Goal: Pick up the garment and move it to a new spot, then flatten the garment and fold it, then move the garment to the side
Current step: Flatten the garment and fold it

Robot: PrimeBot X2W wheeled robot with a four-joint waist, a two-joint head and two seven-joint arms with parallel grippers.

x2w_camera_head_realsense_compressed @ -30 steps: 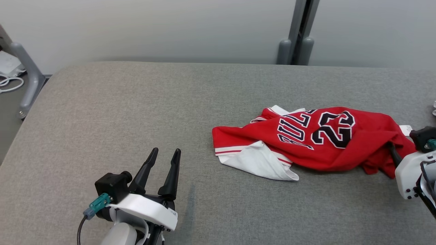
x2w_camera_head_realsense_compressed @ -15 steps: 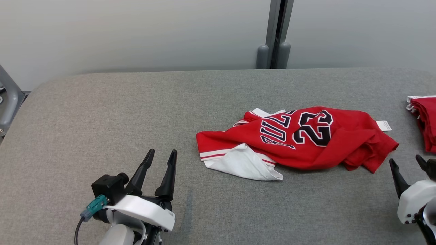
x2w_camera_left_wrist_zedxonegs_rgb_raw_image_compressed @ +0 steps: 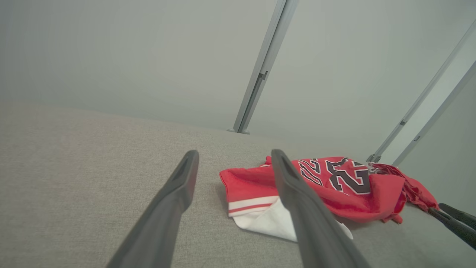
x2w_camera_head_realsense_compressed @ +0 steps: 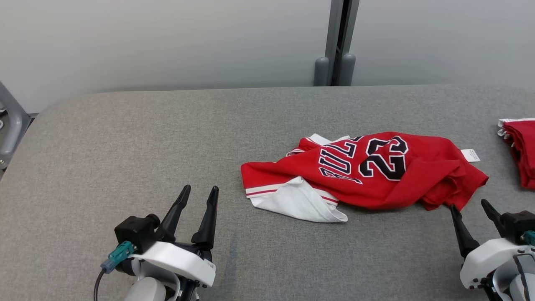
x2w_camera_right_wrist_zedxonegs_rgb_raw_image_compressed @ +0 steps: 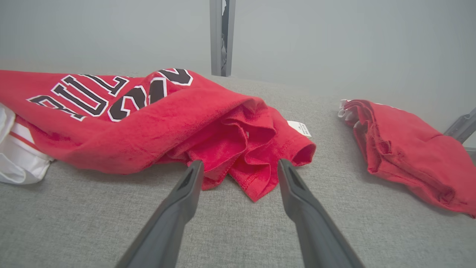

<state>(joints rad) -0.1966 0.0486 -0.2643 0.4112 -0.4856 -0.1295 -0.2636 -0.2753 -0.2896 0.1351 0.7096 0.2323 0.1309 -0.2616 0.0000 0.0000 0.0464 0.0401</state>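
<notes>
Head view: red garment (x2w_camera_head_realsense_compressed: 376, 171) lies crumpled right of centre on the grey padded table (x2w_camera_head_realsense_compressed: 125, 138). It has black-and-white BULLS lettering plus a number, a white flap (x2w_camera_head_realsense_compressed: 296, 202) turned out at its left end, and a small label (x2w_camera_head_realsense_compressed: 471, 155) at its far right edge. Left gripper (x2w_camera_head_realsense_compressed: 200, 189) sits low left, well apart from the cloth, fingers spread w/ nothing between them. Right gripper (x2w_camera_head_realsense_compressed: 469, 205) is low right, near the garment's bunched right end, fingers likewise parted and bare. A second red garment (x2w_camera_head_realsense_compressed: 522, 150) lies at the right edge, apart from the first. Left wrist view: left gripper (x2w_camera_left_wrist_zedxonegs_rgb_raw_image_compressed: 235, 154) looks along the table at the garment (x2w_camera_left_wrist_zedxonegs_rgb_raw_image_compressed: 334, 186). The striped red-white band and white flap are the nearest parts, not touched. Right wrist view: right gripper (x2w_camera_right_wrist_zedxonegs_rgb_raw_image_compressed: 241, 163) has its spread fingers aimed at the rumpled hem folds (x2w_camera_right_wrist_zedxonegs_rgb_raw_image_compressed: 256, 178), tips just short of the cloth or at its edge; can't tell if touching. The second red garment (x2w_camera_right_wrist_zedxonegs_rgb_raw_image_compressed: 405, 149) is off to the side. Handling, as a guess: light, limp knit, slightly fuzzy so prob. not slippery, not fragile. It'll sag and trail if lifted by one point. Best holds look like the bunched hem at the right end for the right gripper and the striped band for the left, pinching a fold low to the table.
</notes>
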